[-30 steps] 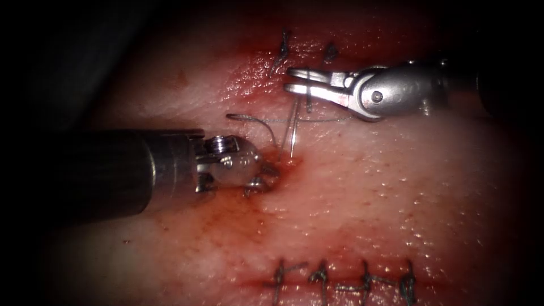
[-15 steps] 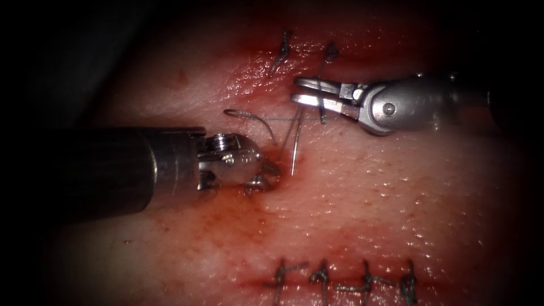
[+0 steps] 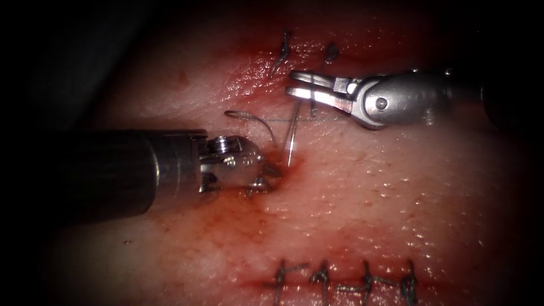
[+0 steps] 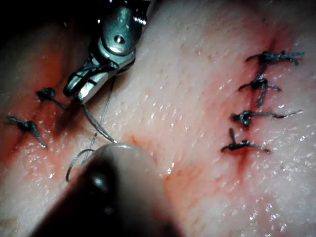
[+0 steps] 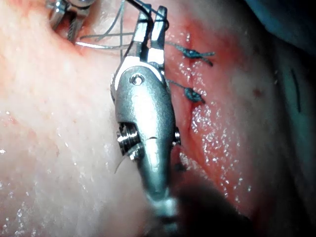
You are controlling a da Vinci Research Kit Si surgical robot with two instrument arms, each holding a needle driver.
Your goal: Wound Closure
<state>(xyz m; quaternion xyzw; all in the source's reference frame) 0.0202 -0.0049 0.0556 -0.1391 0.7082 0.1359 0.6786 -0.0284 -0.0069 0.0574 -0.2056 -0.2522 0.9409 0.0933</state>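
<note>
My right tool (image 3: 292,83) reaches in from the right, its jaws shut on the upper end of the curved needle (image 3: 292,136). From there the needle slants down to a wet red spot (image 3: 286,165) on the tissue (image 3: 385,192); I cannot tell whether its tip is in the tissue. My left tool (image 3: 266,174) presses on the tissue just left of that spot, its jaws apart and holding nothing. Thread (image 3: 249,118) loops above the left tool and runs right under the right tool. The left wrist view shows the right tool (image 4: 74,91) with the needle (image 4: 96,123). The right wrist view shows that tool (image 5: 153,12), the needle (image 5: 98,45) and the left tool (image 5: 66,17).
Two finished stitches (image 3: 281,51) sit on the red cut above the right tool. Near the bottom edge a closed cut carries a row of several knotted stitches (image 3: 340,280). Red fluid (image 3: 226,215) stains the tissue under the left tool.
My right tool shifted right and down with the needle, then came back left and up. The needle's lower end slid down, then partly back. The left tool stayed put.
</note>
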